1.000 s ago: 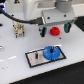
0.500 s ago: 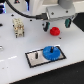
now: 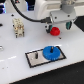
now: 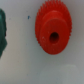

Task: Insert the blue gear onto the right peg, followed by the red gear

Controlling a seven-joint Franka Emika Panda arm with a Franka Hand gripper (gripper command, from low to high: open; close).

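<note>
**A:** Where does the blue gear (image 3: 51, 52) sit?

**B:** On the grey plate (image 3: 34, 60), toward the exterior view's right end, lying flat with a peg's tip sticking up through its middle. It covers the spot where the right peg stands, but I can see that peg itself as a dark upright poking through. The twin pin (image 3: 36, 56) shows as a thin dark upright at about nine o'clock from the blue gear, near it but apart.

**A:** And the red gear (image 3: 55, 31)?

**B:** On the white table (image 3: 15, 50), at roughly twelve o'clock from the blue gear, well apart from the plate. In the wrist view the red gear (image 4: 53, 33) fills much of the picture, seen from straight above, toothed rim round the outside, raised hub in the middle with a dark bore.

**A:** The gripper (image 3: 56, 26)?

**B:** It hangs directly over the red gear in the exterior view, its dark fingers on either side of the gear's top. Whether they touch the gear, the pictures are too blurred to say. I cannot tell how wide the jaws stand; the wrist view shows no fingertips plainly.

**A:** Anything else?

**B:** A pale block with dark slots (image 3: 18, 27) stands on the table at about ten o'clock from the plate. A dark green shape (image 4: 2, 34) lies at the edge of the wrist view, too blurred to name.
</note>
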